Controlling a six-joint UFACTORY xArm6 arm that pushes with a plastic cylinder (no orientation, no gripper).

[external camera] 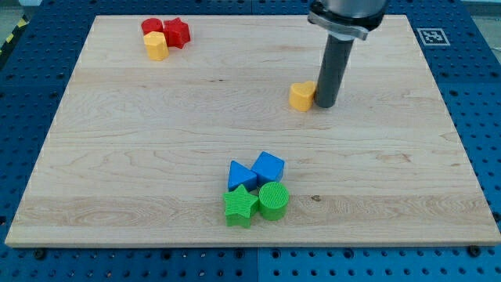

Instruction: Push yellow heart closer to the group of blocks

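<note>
The yellow heart [301, 96] lies right of the board's middle, towards the view's top. My tip [324, 104] stands right against its right side. At the view's bottom centre sits a group of blocks: a blue triangle [241, 175], a blue cube [268, 167], a green star [241, 206] and a green cylinder [274, 200], all touching or nearly so. The yellow heart is well apart from this group, up and to the right of it.
A red cylinder [152, 27], a red star [177, 32] and a yellow hexagonal block [156, 45] cluster at the top left of the wooden board [117, 157]. A fiducial marker [431, 36] lies off the board's top right corner.
</note>
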